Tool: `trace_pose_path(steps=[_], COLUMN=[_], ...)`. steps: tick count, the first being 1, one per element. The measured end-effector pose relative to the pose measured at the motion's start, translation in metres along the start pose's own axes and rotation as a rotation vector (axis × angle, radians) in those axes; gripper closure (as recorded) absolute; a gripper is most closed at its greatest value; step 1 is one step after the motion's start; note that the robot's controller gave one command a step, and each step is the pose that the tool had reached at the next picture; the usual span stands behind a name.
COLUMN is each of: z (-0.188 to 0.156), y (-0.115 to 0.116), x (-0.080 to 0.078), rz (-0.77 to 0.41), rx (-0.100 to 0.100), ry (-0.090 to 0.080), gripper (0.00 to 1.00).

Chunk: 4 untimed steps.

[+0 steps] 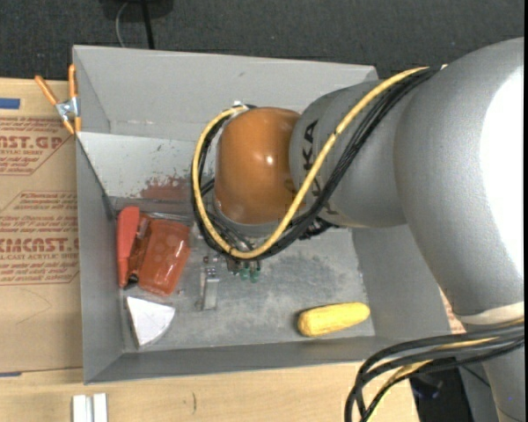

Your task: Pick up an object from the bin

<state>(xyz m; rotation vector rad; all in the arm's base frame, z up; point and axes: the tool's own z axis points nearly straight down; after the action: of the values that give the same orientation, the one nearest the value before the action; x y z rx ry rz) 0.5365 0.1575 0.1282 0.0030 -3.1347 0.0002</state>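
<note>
**Pincer low, left of bin centre; pick not made yet**

- Arm [440, 148]: biggest thing in view. Comes in from 3 o'clock, fat grey link across the right half of the bin [229, 86], then wrist bends steeply down to the floor. Judged: a top-down approach, suits small things lying flat.
- Bin: grey metal, sloped walls. Loose things sit along the 9-to-5 o'clock edge of the floor, prob. because the slopes shed them down there. Middle of floor bare, scuffed.
- Orange cover [251, 170]: domed, on the wrist, part of the robot. Yellow and black cables [199, 183] loop round it; slack looks left for wrist turn.
- Red packet [163, 255]: at 9 o'clock, a red block in clear wrap, lying flat. Orange-red tool [127, 240] touches its left side, hard against the wall.
- Yellow cob-shaped thing [334, 318]: at 5 o'clock, lying on its side, well apart from the rest.
- White wedge [150, 318]: at 8 o'clock, in the corner, just below the packet.
- Pincer [210, 287]: pokes out under the cover, at or near floor level, just beside the packet's right edge. Open or closed: can't tell, cover and cables hide too much.
- Nearest candidate: the red packet, at 9 o'clock from the pincer. Wrap may slip, I'd guess.
</note>
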Motion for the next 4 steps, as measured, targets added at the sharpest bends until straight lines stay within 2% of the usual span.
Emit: trace_pose_path(steps=[1, 2, 3, 4], z=[-0.004, 0.001, -0.001, 0.001], y=[-0.001, 0.028, 0.075, 0.073], x=[-0.002, 0.007, 0.015, 0.015], rz=[0.002, -0.135, -0.423, -0.458], rx=[-0.001, 0.006, -0.001, -0.001], ry=[-0.006, -0.006, -0.009, -0.009], gripper=[0.0, 0.0, 0.0, 0.0])
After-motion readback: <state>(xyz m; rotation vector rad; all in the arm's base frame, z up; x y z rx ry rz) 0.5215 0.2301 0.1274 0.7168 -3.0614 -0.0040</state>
